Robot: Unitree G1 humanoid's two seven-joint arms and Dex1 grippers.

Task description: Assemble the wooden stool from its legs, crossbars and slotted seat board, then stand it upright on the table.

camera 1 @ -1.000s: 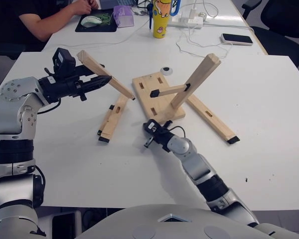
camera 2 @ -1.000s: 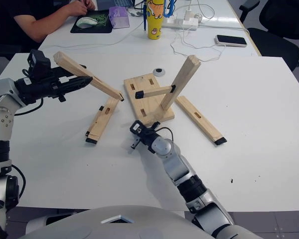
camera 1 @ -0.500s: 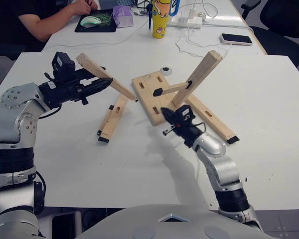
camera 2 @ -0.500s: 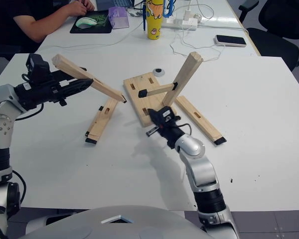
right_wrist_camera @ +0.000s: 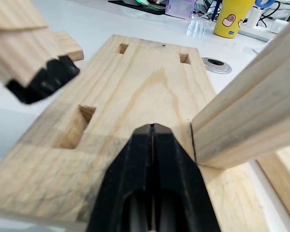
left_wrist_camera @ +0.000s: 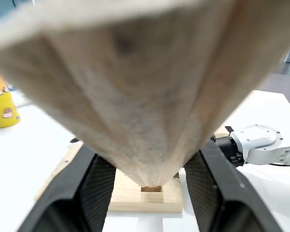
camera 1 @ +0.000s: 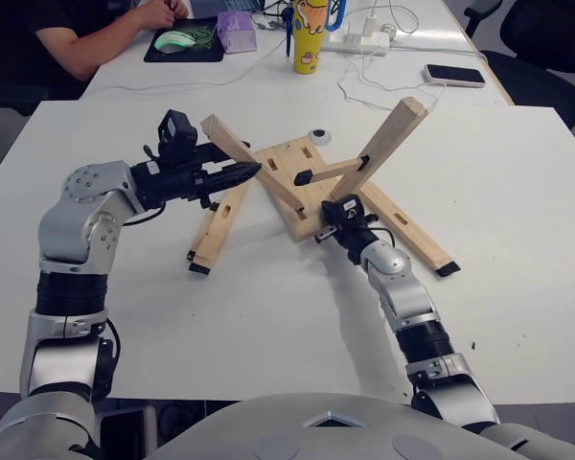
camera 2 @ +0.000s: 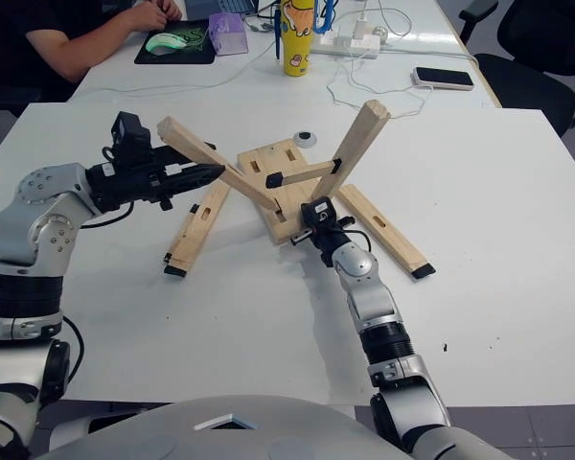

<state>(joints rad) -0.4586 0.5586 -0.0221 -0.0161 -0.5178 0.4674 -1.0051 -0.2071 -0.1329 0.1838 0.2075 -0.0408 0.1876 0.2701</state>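
Wooden leg (camera 1: pixel 278 188): my left gripper (camera 1: pixel 243 173) pinched it, aimed at slotted seat board (camera 1: pixel 292 158) | right gripper (camera 1: pixel 332 217), fingers pressed together, steadied board.

Seat board (right_wrist_camera: pixel 135 82): pale bare wood, matt, w/ grain showing, slot edges a bit rough. Held leg (camera 1: pixel 254 171): same raw wood. End cap (right_wrist_camera: pixel 43 79): blk, matt. Right gripper (right_wrist_camera: pixel 152 129) fingers (right_wrist_camera: pixel 133 166): smooth blk plastic, slight gloss. Table (camera 1: pixel 517 192): white, smooth, satin sheen
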